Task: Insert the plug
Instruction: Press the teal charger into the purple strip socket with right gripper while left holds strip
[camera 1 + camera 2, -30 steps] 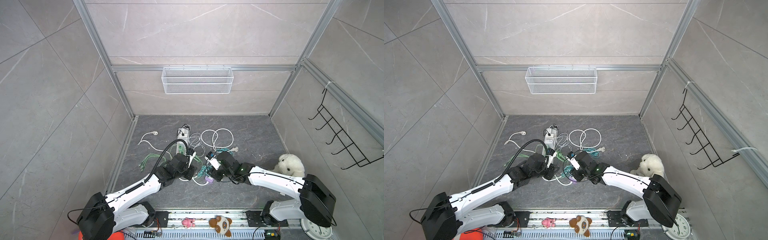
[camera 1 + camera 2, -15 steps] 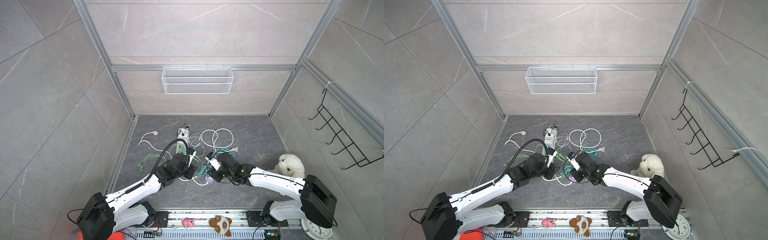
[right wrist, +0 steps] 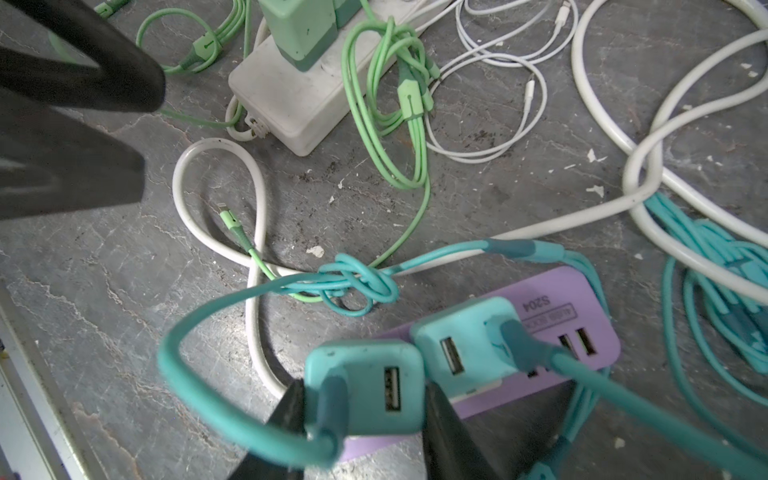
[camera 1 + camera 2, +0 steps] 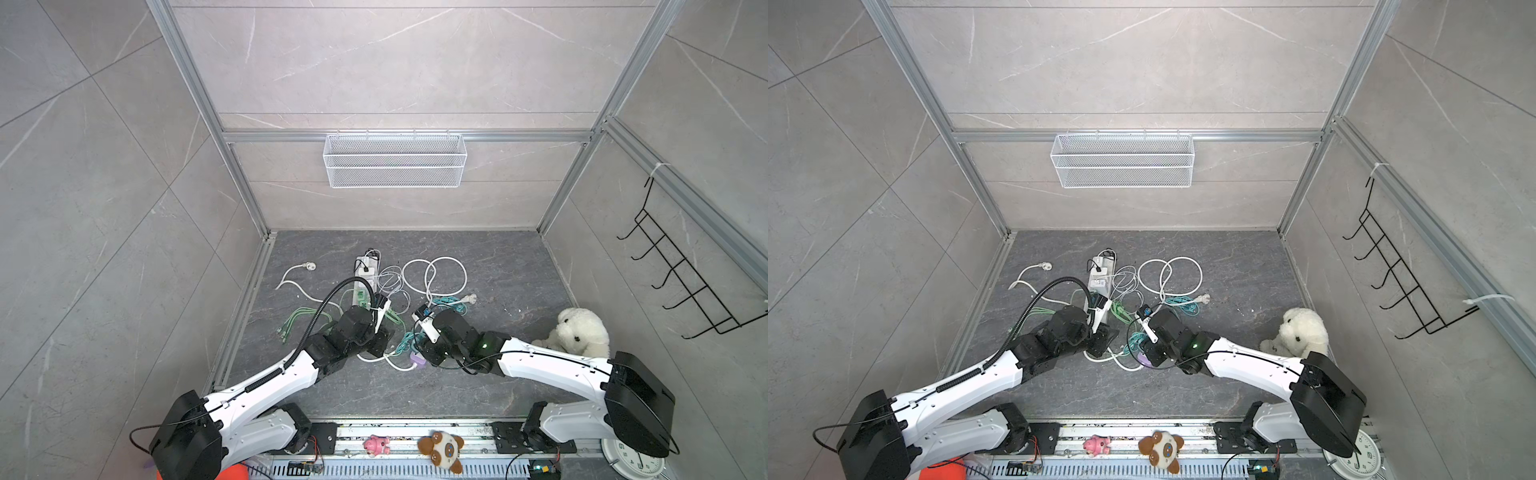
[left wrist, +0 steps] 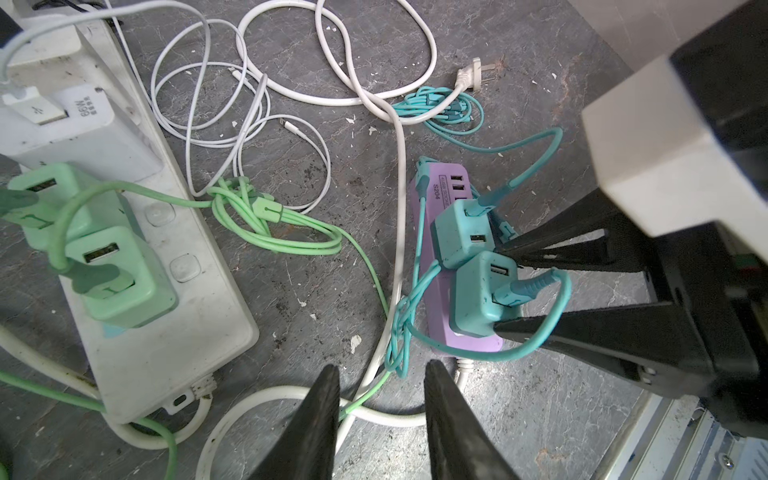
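Grey floor (image 3: 104, 291); teal plug (image 3: 365, 386) seemingly inside right pincer (image 3: 365, 390)

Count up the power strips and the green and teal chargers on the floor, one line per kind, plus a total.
Power strips: 2, the white strip and the purple strip.
Green chargers: 2, the end green charger and the inner green charger.
Teal chargers: 2, the gripped teal charger in the right end effector and the free teal charger.
Total: 6
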